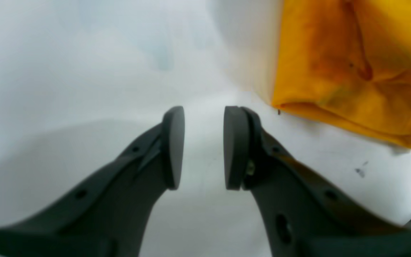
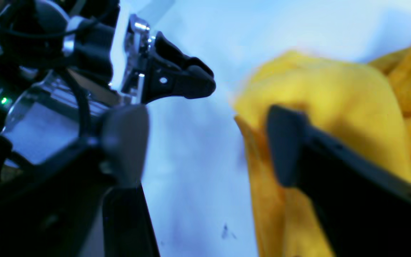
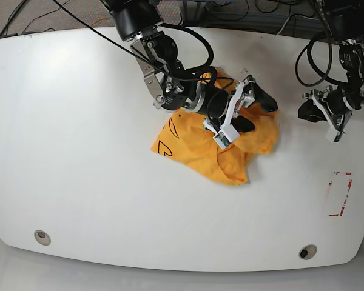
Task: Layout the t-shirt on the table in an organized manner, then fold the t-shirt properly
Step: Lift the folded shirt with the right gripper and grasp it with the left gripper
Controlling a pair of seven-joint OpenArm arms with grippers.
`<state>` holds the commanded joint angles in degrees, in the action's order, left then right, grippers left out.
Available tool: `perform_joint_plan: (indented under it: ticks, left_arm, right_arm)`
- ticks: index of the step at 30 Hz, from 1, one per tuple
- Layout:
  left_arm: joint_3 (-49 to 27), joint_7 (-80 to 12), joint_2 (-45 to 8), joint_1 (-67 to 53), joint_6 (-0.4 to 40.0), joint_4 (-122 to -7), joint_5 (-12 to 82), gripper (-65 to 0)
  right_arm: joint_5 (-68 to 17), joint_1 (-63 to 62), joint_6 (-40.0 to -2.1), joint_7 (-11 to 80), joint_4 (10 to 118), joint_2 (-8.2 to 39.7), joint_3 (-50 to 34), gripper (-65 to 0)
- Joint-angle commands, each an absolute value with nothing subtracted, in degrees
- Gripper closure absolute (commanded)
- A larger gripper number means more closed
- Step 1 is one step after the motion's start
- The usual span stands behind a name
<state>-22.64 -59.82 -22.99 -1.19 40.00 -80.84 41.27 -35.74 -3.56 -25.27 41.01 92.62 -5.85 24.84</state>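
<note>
Shirt [image 3: 212, 142]: crumpled orange heap near the table's [image 3: 79, 151] middle, a bit toward the far edge, black lettering showing on its left part.
Right gripper [image 2: 205, 142]: over the heap's far side, fingers spread wide, nothing between them, one finger in front of the cloth.
Left gripper [image 1: 203, 146]: near the right edge, well apart from the shirt, fingers parted, holding nothing.
Red outline [image 3: 340, 194]: near the right edge.
</note>
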Motion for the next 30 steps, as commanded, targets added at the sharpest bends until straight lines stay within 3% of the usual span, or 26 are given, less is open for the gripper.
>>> perform_joint_plan:
  ticks: [4, 14, 23, 30]
  left_arm:
    - [-20.97, -59.82, -22.90, -0.13, 40.00, -80.84, 41.36, -17.6]
    - [-17.19, -59.82, -22.37, 2.07, 40.00, -84.00, 41.71, -17.5]
    - [-12.26, -60.00, -16.75, 3.74, 40.00, -96.31, 41.63, -17.5]
    - [-8.13, -60.00, -11.03, 8.22, 40.00, -94.73, 41.10, -17.4]
  right_arm:
    - [-36.09, -3.30, -25.27, 41.27, 93.67, -5.23, 24.92, -55.2]
    - [-35.56, -0.04, -25.36, 45.23, 103.43, 1.80, 24.92, -50.9]
    - [-35.47, -0.13, -25.36, 45.14, 103.25, 7.87, 18.51, -50.7]
    - [-35.47, -5.41, -25.80, 44.97, 96.04, 11.12, 11.12, -48.5]
